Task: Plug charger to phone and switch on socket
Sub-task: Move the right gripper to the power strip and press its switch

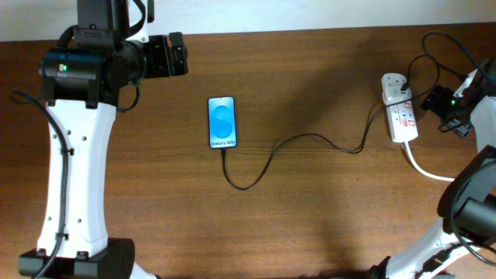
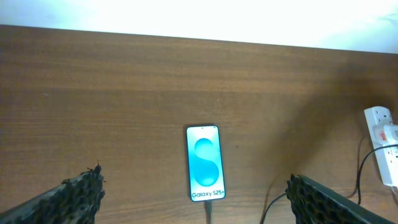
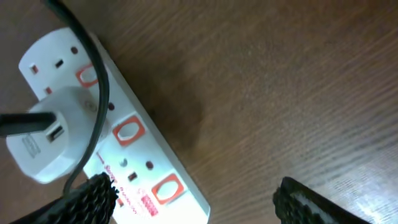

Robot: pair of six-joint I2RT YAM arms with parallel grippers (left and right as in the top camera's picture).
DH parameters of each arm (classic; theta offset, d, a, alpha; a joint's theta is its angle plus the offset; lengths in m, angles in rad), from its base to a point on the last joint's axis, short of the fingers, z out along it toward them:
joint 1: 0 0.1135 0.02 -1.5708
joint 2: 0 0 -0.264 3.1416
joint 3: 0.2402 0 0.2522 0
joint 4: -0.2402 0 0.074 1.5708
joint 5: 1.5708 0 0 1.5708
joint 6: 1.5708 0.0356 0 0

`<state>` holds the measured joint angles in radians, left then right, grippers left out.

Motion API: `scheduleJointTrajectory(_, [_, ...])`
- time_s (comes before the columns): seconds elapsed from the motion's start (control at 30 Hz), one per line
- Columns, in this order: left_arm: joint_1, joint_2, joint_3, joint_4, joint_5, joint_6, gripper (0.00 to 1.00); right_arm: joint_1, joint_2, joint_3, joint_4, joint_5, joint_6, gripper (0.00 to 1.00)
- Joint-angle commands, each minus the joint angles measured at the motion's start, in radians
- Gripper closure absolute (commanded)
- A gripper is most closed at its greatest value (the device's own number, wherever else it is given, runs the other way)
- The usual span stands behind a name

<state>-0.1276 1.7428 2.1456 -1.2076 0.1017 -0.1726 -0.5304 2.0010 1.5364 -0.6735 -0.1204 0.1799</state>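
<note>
Charger [image 1: 310,136] lies between the two arms. Right gripper [image 3: 193,185] hangs spread wide just over the socket [image 3: 140,149]. The white adapter [image 3: 46,140] sits plugged in there, and the black cable snakes over to the phone's [image 1: 222,122] bottom edge. Left gripper [image 1: 180,54] is spread too, well apart from the phone.

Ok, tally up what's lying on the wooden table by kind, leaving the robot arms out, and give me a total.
Slim blue-screened smartphone: 1
Long thin black charger cable: 1
White elongated power strip with red-marked switches: 1
White plug-in adapter seated in the strip: 1
Total: 4
</note>
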Motion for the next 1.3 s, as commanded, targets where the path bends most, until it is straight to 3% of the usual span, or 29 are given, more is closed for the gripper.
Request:
scheduleJointTrajectory(0.0, [0.0,-0.01,0.003,0.002,-0.006,0.009,0.0,0.002,0.042,0.018,0.021,-0.002,-0.007,0.14])
scheduleJointTrajectory(0.6, [0.0,-0.01,0.003,0.002,-0.006,0.009,0.01,0.073,0.163,0.018,0.173,0.002,0.046,0.14])
scheduleJointTrajectory(1.27, [0.0,-0.01,0.003,0.002,-0.005,0.01,0.01,0.164,0.207,0.018,0.015,-0.006,0.061,0.14])
